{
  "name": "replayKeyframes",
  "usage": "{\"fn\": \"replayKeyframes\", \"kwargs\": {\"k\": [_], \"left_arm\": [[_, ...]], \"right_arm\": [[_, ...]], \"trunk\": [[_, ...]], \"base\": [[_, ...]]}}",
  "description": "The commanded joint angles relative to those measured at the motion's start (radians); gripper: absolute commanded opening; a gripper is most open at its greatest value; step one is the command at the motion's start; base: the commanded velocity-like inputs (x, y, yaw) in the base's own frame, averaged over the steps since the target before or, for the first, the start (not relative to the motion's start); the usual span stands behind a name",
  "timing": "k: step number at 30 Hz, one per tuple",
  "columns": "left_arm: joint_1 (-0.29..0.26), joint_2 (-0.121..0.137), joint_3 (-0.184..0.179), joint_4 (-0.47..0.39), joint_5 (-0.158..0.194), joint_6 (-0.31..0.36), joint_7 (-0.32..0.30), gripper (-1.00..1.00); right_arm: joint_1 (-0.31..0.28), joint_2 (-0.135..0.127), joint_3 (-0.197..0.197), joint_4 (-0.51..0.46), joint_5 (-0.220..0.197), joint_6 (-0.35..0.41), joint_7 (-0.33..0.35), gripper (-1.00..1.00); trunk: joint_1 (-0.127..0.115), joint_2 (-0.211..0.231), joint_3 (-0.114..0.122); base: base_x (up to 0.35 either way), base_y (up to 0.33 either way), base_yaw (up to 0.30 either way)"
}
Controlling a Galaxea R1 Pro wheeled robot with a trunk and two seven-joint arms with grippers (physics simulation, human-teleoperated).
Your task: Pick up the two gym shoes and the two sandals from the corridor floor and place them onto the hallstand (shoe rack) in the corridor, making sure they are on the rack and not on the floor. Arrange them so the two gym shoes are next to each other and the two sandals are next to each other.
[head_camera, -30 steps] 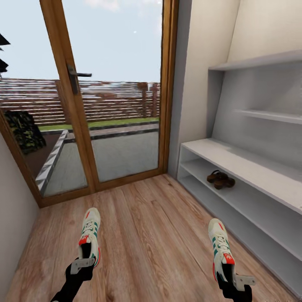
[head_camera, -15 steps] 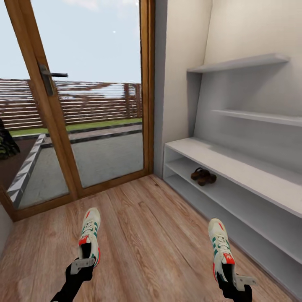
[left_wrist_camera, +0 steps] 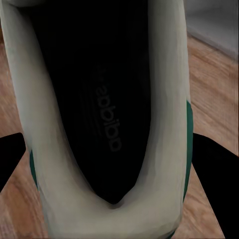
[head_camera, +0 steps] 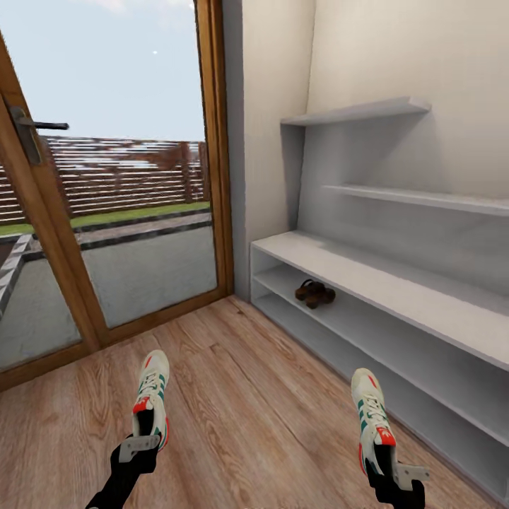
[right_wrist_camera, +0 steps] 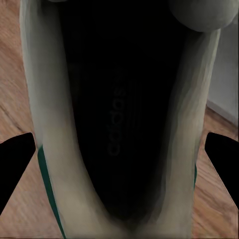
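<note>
Each gripper holds one white-cream gym shoe by its heel, toe pointing forward, above the wood floor (head_camera: 254, 417). My left gripper (head_camera: 145, 437) is shut on the left gym shoe (head_camera: 152, 392). My right gripper (head_camera: 385, 459) is shut on the right gym shoe (head_camera: 370, 410). The left wrist view looks into that shoe's dark opening (left_wrist_camera: 107, 99), with black fingers (left_wrist_camera: 214, 174) at its sides. The right wrist view looks into the other shoe (right_wrist_camera: 119, 109), flanked by fingers (right_wrist_camera: 15, 164). Both brown sandals (head_camera: 315, 292) lie side by side on the hallstand's (head_camera: 367, 272) upper open tier, near its far end.
A wood-framed glass door (head_camera: 212, 177) closes the corridor's far end, with a patio and fence outside. The hallstand runs along the right wall, with two staggered shelves (head_camera: 360, 111) above its flat top. Bare tier space stretches from the sandals toward me.
The whole picture has shifted left: the camera has turned right, toward the hallstand. Both grippers and their shoes keep the same place in the picture.
</note>
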Motion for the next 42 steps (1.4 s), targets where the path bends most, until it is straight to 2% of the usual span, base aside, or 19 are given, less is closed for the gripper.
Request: {"fn": "replayKeyframes", "kwargs": {"k": [1, 8, 14, 17, 19, 21, 24, 35, 42], "left_arm": [[0.000, 0.000, 0.006, 0.000, 0.003, -0.001, -0.010, -1.00], [0.001, -0.001, 0.001, 0.000, -0.005, -0.006, -0.016, -1.00], [0.021, -0.003, -0.009, -0.001, -0.009, -0.040, -0.025, -1.00], [0.025, -0.002, -0.010, -0.001, -0.027, -0.047, -0.032, -1.00], [0.026, -0.002, -0.011, -0.001, -0.047, -0.049, -0.041, -1.00], [0.027, -0.004, -0.011, -0.002, -0.090, -0.049, -0.052, -1.00], [0.027, -0.004, -0.011, -0.001, -0.109, -0.049, -0.056, -1.00], [0.027, -0.006, -0.012, -0.001, -0.118, -0.046, -0.058, -1.00], [0.027, -0.006, -0.012, -0.001, -0.118, -0.045, -0.057, -1.00]], "right_arm": [[-0.001, 0.000, -0.003, 0.001, -0.009, -0.003, 0.008, -1.00], [-0.001, 0.000, -0.002, 0.001, -0.009, -0.003, 0.009, -1.00], [-0.001, 0.000, -0.002, 0.001, -0.009, -0.003, 0.009, -1.00], [-0.001, 0.000, -0.002, 0.001, -0.009, -0.003, 0.009, -1.00], [-0.001, 0.000, -0.002, 0.001, -0.009, -0.003, 0.008, -1.00], [-0.001, 0.000, -0.002, 0.001, -0.009, -0.003, 0.009, -1.00], [-0.001, 0.000, -0.002, 0.001, -0.009, -0.003, 0.008, -1.00], [-0.001, 0.000, -0.003, 0.001, -0.009, -0.003, 0.008, -1.00], [-0.001, 0.000, -0.002, 0.001, -0.009, -0.003, 0.008, -1.00]], "trunk": [[0.000, 0.000, 0.000], [0.000, 0.000, 0.002], [0.000, 0.000, 0.005], [0.000, 0.000, 0.006], [0.000, 0.000, 0.007], [0.000, 0.000, 0.008], [0.000, 0.000, 0.009], [0.000, 0.000, 0.014], [0.000, 0.000, 0.016]], "base": [[-0.106, 0.039, -0.260], [-0.169, 0.072, -0.260], [-0.027, 0.011, -0.260], [-0.006, 0.003, -0.260], [-0.003, 0.001, -0.260], [-0.001, 0.000, -0.260], [0.000, 0.000, -0.260], [0.007, 0.009, -0.260], [0.122, 0.216, -0.260]]}}
